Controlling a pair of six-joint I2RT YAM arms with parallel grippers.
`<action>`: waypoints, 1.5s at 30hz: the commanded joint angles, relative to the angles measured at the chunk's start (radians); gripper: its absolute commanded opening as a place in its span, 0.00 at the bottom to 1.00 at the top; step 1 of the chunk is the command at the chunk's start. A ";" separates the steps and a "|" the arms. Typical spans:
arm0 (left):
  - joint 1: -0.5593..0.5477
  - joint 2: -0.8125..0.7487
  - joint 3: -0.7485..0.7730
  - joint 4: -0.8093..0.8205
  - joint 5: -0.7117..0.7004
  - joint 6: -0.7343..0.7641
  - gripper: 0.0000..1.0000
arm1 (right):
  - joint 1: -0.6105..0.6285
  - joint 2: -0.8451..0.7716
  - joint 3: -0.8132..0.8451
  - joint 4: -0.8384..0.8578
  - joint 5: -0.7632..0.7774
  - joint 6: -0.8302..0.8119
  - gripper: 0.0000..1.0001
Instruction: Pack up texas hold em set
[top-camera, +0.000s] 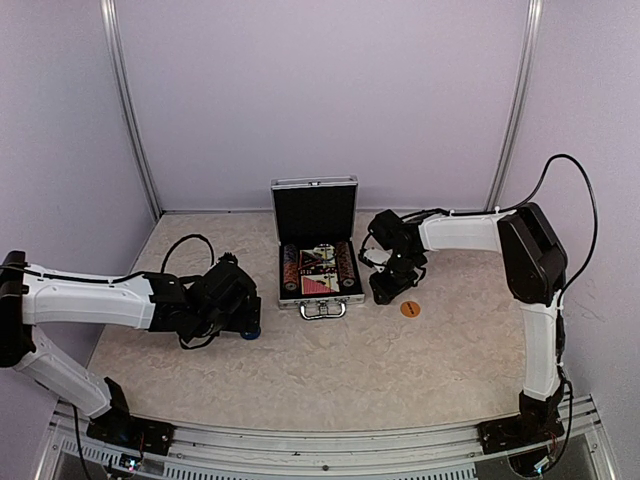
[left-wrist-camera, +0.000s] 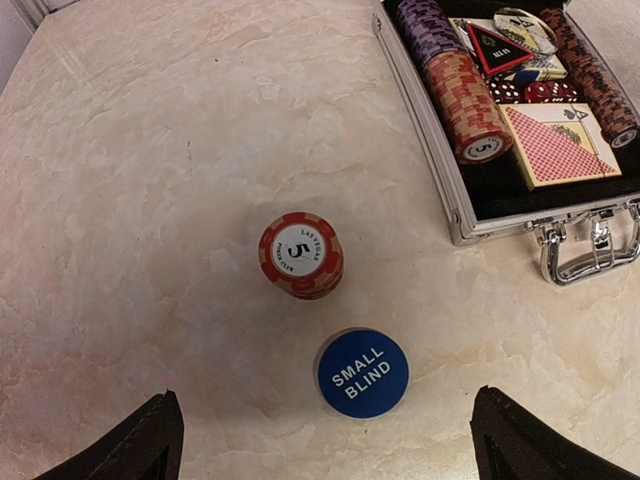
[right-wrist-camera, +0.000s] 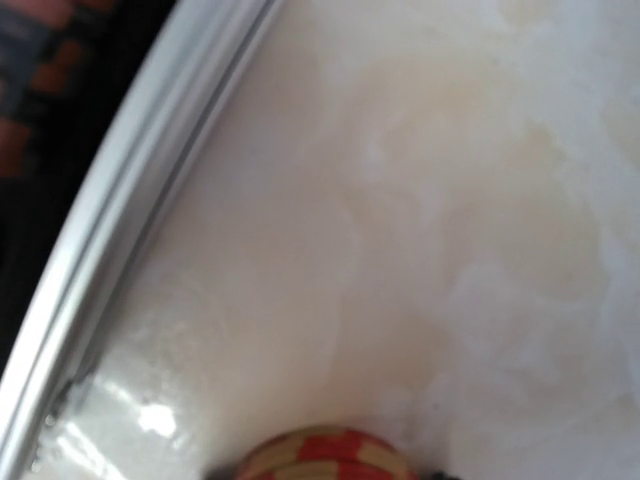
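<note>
two tools low on beige marbled worktop (top-camera: 300, 370). i see left tool (left-wrist-camera: 327, 400) spread wide, short red-cream chip stack (left-wrist-camera: 300, 255) and round blue "small blind" button (left-wrist-camera: 362, 373) ahead of it. ribbed silver aluminium case (top-camera: 320, 299) lies open mid-worktop. right tool (top-camera: 392, 285) beside its right wall; cannot tell its grip.

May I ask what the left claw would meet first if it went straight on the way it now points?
Probably the blue button, lying just ahead; the chip stack stands beyond it, though depth is unclear.
</note>
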 joint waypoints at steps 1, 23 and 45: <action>-0.007 0.004 0.014 0.018 -0.001 -0.005 0.99 | 0.013 0.031 -0.025 -0.004 -0.002 -0.009 0.05; -0.016 0.016 0.004 0.071 0.055 -0.015 0.99 | 0.048 -0.109 -0.014 0.011 0.004 -0.019 0.00; 0.018 0.051 -0.023 0.391 0.480 -0.042 0.99 | 0.211 -0.247 -0.057 0.017 0.006 -0.085 0.00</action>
